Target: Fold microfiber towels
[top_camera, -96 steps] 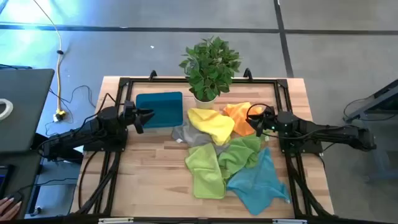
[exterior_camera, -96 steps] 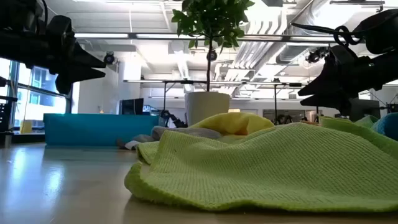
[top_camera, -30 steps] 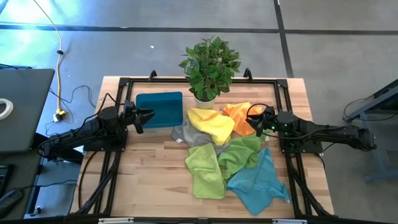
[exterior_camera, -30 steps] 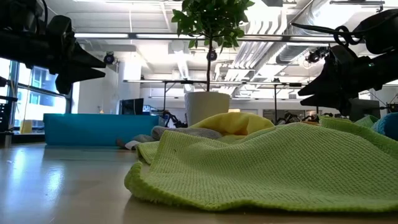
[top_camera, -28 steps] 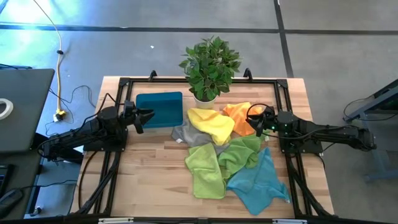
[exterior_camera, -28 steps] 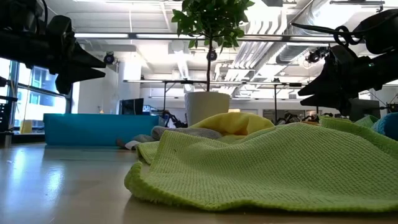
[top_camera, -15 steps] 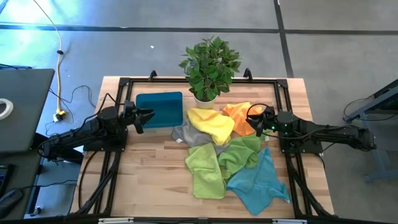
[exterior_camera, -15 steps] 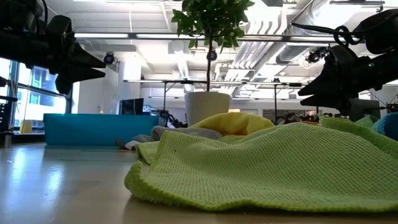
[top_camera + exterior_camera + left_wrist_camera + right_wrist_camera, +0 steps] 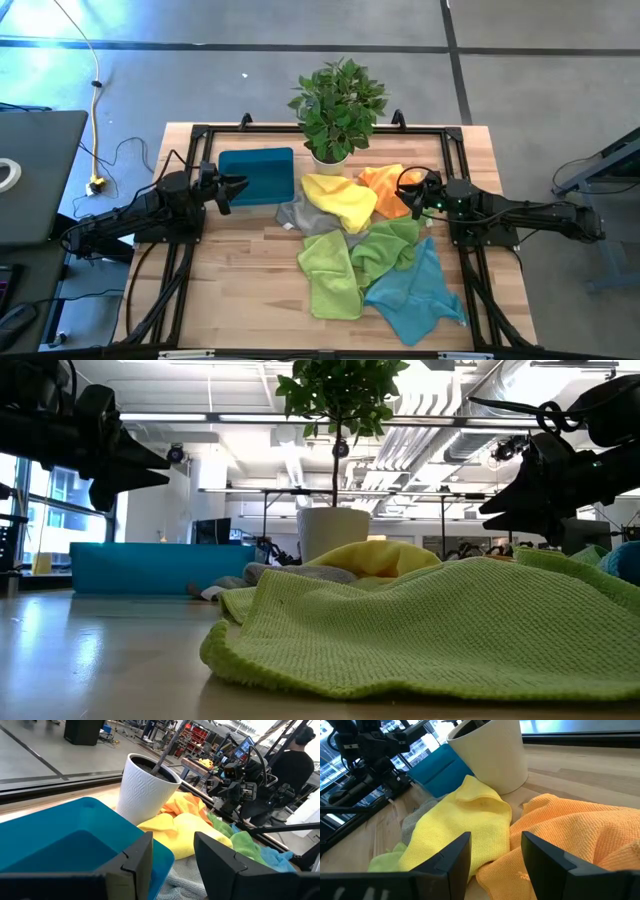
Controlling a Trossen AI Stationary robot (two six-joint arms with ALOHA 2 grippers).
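Bare wood left of towel pile, left gripper open over tray edge, right gripper open above orange towel

The left tool hangs raised above the counter at its left side, fingers parted with nothing between them. The right tool hangs likewise at the counter's right side, pointing toward the left one, fingers apart and empty.

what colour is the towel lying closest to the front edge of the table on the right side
Teal-blue. That towel shows best in the high view, spread beside the lime green towels.
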